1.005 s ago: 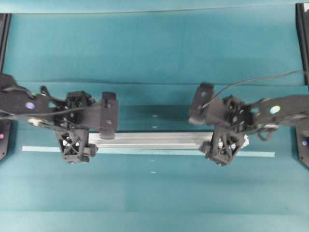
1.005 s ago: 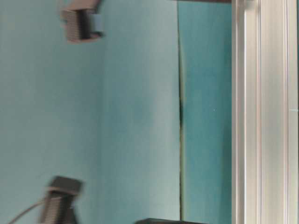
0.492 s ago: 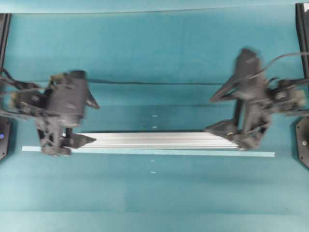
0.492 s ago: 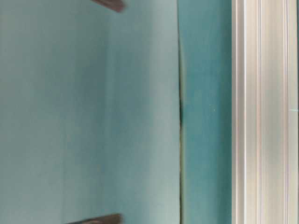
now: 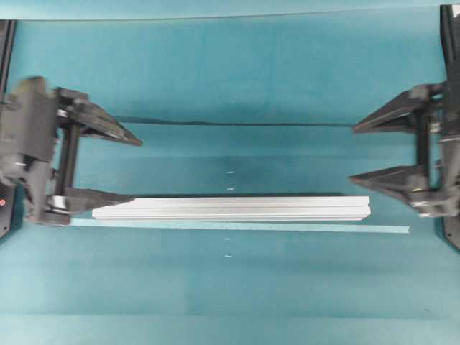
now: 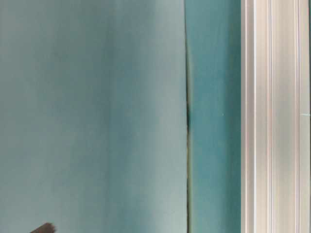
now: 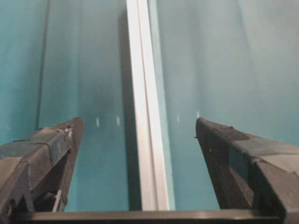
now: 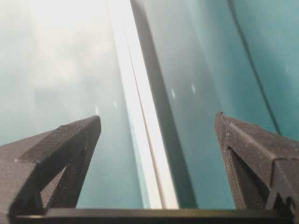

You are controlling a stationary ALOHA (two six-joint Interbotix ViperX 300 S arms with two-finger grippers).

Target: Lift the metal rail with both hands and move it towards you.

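Both arms have lifted up from the bench since a second ago, when each claw sat down over one end of the metal rail [image 5: 230,208]; that rail has stayed in place, its left end still reaching close under the left claw.

Nearest the left claw [image 5: 133,169], seen in its wrist view, the rail runs straight away between the two spread fingers [image 7: 51,149], touching neither. The left claw is released and holds nothing; its lower finger tip lies right at the rail's left end in the overhead view. The right claw [image 5: 356,153] is likewise released and empty, its tips just off the rail's right end.

Farther out, the rail lies flat on the teal bench [image 5: 230,72], with a thin pale tape strip [image 5: 388,229] just alongside its near edge. That placement suggests the rail has been set down at the strip as its mark.

Each arm reaches level from its own side, fingers pointing inward along the rail's length.
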